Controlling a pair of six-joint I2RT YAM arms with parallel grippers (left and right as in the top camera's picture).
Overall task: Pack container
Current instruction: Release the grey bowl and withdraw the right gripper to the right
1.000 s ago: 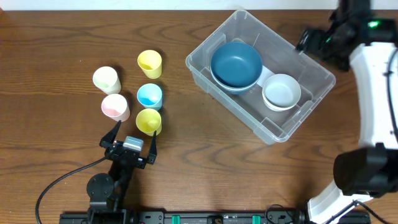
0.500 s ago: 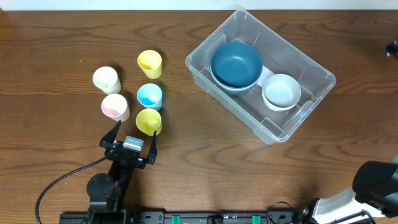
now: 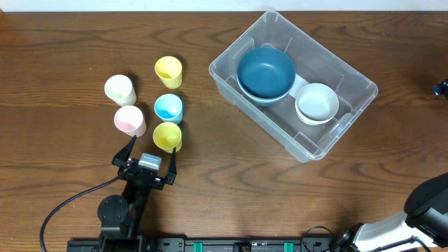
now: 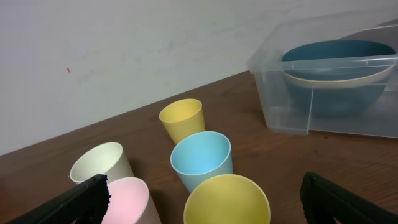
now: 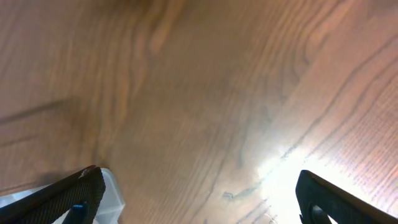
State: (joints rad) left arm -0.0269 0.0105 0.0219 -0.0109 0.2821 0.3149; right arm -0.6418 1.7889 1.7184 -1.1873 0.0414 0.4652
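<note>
Withdrawn from over the container (image 3: 318,59) — right gripper (image 5: 199,183) well off to its right, spread wide, gripping nothing. Probably a drop finished: two bowls (image 3: 266,71) inside. Five cups (image 3: 168,107) waiting just ahead of the left gripper (image 3: 150,148), also agape and empty; container well away to its front-right. Right arm (image 3: 428,199) nearly all cropped overhead.

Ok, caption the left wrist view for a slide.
Open left gripper facing five plastic cups; clear plastic container holding blue bowl beyond.

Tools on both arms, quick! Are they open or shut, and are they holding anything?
Left tool: open, holding nothing, facing the nearest yellow plastic cup.
Right tool: open, holding nothing, above the brown wooden table.
</note>
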